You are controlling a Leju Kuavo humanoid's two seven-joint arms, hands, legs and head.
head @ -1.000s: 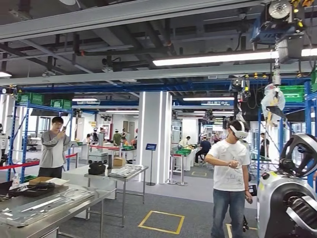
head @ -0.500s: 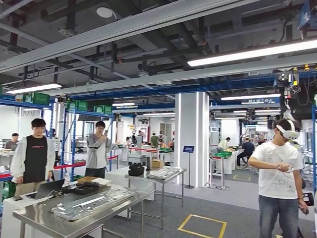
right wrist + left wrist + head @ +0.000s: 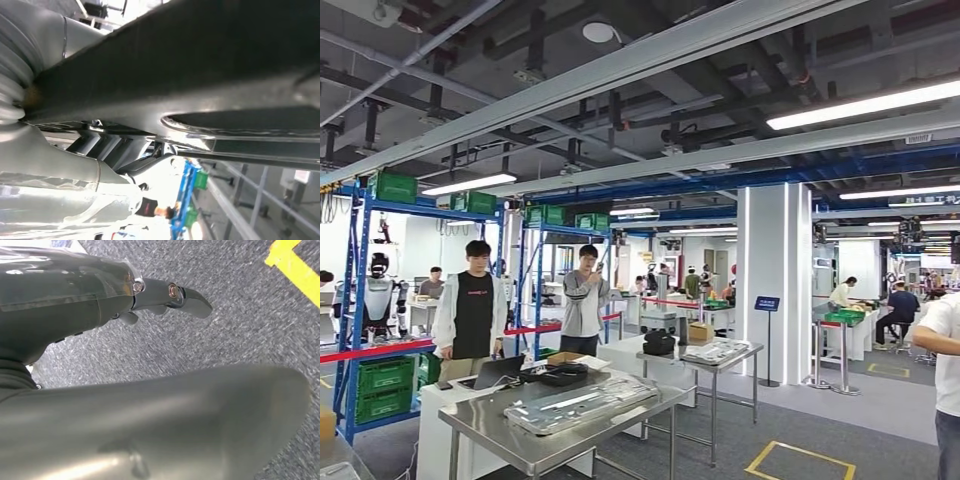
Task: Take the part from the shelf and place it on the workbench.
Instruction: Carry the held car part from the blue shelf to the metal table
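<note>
A long dark part [image 3: 211,65] lies across the right hand [image 3: 56,170], whose fingers are hidden, so I cannot tell its grip. The left hand [image 3: 113,295] hangs over grey carpet [image 3: 234,320] (yellow floor tape [image 3: 292,270] nearby), fingers outstretched, holding nothing. Ahead stands a steel workbench [image 3: 546,445] bearing flat metal panels [image 3: 580,402]; two people [image 3: 475,310] stand behind it, with blue shelving [image 3: 354,300] holding green crates [image 3: 384,385].

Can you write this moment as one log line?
steel workbench: ahead | left hand: over carpet | right hand: by dark metal part, grip unclear
</note>
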